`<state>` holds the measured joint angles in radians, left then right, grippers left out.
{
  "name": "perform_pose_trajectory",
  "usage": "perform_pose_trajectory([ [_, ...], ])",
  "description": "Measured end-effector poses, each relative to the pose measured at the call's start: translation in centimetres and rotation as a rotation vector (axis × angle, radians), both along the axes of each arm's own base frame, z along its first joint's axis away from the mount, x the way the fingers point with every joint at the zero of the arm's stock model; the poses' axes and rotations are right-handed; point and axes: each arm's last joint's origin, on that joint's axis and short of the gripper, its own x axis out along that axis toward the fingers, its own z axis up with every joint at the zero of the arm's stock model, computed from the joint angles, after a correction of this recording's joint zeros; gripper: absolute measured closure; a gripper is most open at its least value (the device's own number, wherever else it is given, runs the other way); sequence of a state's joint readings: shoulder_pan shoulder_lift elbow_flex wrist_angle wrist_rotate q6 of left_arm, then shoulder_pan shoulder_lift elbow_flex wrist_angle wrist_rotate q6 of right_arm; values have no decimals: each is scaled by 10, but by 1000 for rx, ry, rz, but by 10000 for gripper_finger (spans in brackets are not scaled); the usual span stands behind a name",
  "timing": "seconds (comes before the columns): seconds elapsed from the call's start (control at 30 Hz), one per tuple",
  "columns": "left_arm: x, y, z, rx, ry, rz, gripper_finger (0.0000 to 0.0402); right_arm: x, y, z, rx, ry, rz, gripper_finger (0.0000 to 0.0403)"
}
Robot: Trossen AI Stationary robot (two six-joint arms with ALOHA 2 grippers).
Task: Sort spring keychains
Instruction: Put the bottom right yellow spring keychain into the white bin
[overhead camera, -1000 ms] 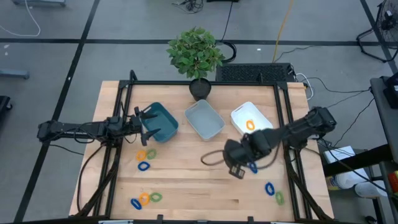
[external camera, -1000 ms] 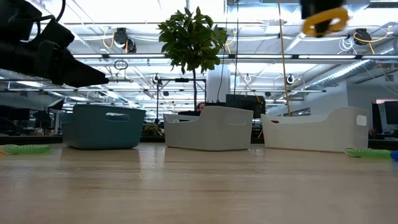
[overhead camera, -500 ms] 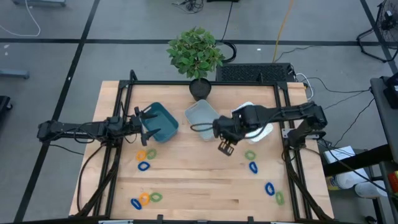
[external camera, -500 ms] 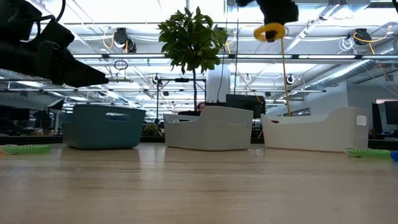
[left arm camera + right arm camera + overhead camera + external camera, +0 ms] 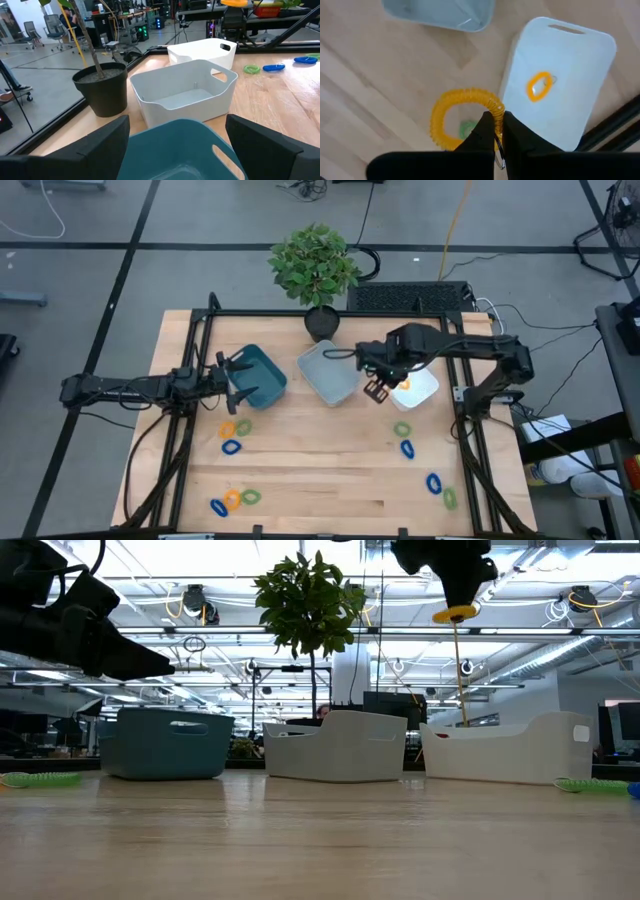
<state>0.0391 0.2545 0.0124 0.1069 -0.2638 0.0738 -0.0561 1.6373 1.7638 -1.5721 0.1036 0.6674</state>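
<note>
Orange keychain (image 5: 465, 117) hung pinched in the right jaws (image 5: 494, 131), high above the worktop (image 5: 310, 455) at the white bin's (image 5: 425, 388) near edge. One orange loop (image 5: 539, 86) lay inside. Left jaws (image 5: 232, 381) stood wide and empty over the teal bin (image 5: 262, 372).

Clear lane over my table (image 5: 320, 470) centre.
Three bins crowd the back: teal bin (image 5: 258, 375), grey-blue bin (image 5: 328, 372), white bin (image 5: 418, 386).
</note>
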Motion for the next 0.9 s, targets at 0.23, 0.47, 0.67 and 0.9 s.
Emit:
perform_pose_trajectory([
  [0.23, 0, 0, 0, 0, -2, 0, 66, -13, -25, -15, -6, 40, -90, 402],
  [0.47, 0, 0, 0, 0, 1, 0, 66, -28, -42, -40, -23, 65, -164, 402],
  [0.67, 0, 0, 0, 0, -2, 0, 66, -36, -49, -65, -24, 30, -197, 403],
  [0.9, 0, 0, 0, 0, 1, 0, 66, -48, -57, -90, -21, 36, -214, 403],
])
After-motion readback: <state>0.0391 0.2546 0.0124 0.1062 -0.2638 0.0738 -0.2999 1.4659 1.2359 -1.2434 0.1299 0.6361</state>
